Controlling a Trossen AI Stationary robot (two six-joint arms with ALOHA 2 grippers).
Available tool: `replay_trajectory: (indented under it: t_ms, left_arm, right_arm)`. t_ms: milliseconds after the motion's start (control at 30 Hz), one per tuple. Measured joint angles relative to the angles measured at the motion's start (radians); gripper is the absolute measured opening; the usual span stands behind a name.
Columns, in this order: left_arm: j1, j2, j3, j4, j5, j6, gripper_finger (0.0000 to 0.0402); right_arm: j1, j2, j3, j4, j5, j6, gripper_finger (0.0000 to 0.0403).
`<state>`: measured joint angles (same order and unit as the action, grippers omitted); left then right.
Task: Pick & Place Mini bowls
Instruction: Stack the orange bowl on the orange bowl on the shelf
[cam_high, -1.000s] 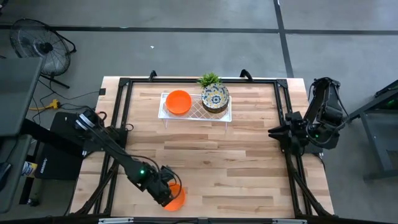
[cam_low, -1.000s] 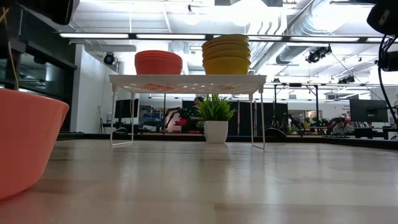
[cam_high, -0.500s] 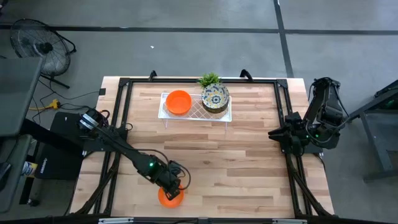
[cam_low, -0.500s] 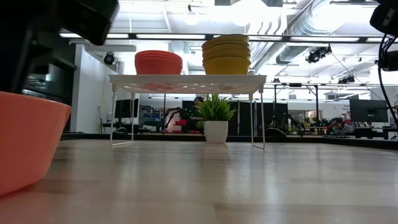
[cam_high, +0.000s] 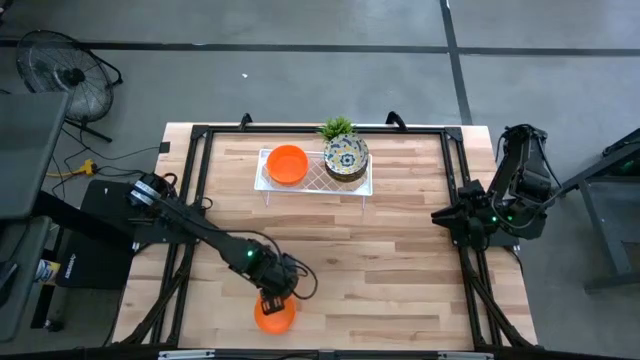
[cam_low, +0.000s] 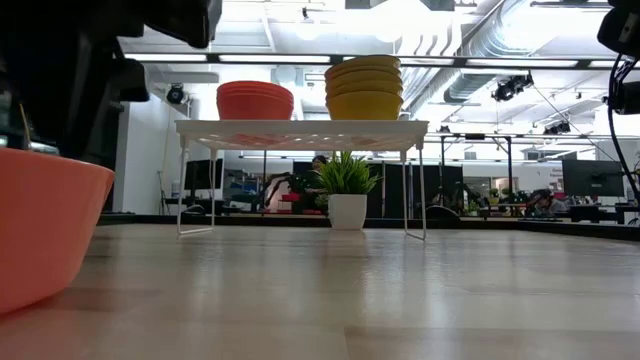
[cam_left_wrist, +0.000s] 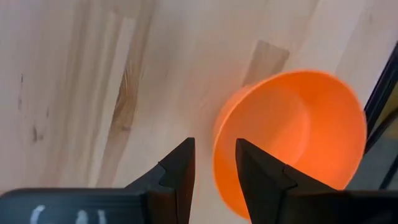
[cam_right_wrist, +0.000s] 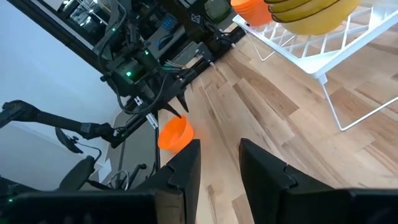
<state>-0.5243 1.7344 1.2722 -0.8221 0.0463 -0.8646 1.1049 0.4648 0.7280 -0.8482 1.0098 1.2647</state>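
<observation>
Wood table (cam_high: 400, 250). Orange bowl (cam_high: 274, 315) seen at near edge, upright, released. Left gripper (cam_high: 275, 297) positioned just above bowl rim, fingers narrowly parted, empty. Right gripper (cam_high: 446, 214) parked at right edge, slightly parted, empty.

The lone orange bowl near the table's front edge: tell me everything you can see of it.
The orange bowl is plain bright orange, round and smooth, looking like plastic. It sits upright and empty on the wooden table close to the front edge, apart from the tray stacks. The left gripper is above it, fingers slightly apart over its rim without gripping. Nothing else touches it.
</observation>
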Motion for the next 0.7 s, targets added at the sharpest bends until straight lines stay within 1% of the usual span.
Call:
replay_trajectory:
  t_ms: [167, 233, 367, 500, 700]
  left_arm:
    - [0.002, 0.018, -0.005, -0.003, 0.048, 0.219, 0.0113]
    - [0.001, 0.015, -0.004, 0.003, 0.050, 0.277, 0.0113]
    - [0.001, 0.016, -0.004, -0.008, 0.029, 0.350, 0.0113]
    - [0.001, 0.016, -0.004, -0.004, 0.055, 0.422, 0.0113]
    - [0.001, 0.016, -0.004, 0.003, 0.056, 0.435, 0.0113]
  right_arm:
    - [0.000, 0.000, 0.000, 0.000, -0.017, 0.011, 0.0098]
    - [0.000, 0.000, 0.000, 0.000, -0.018, 0.011, 0.0098]
    - [0.000, 0.000, 0.000, 0.000, -0.018, 0.011, 0.0098]
    - [0.000, 0.000, 0.000, 0.000, -0.018, -0.011, 0.0098]
    - [0.000, 0.000, 0.000, -0.001, -0.019, -0.061, 0.0098]
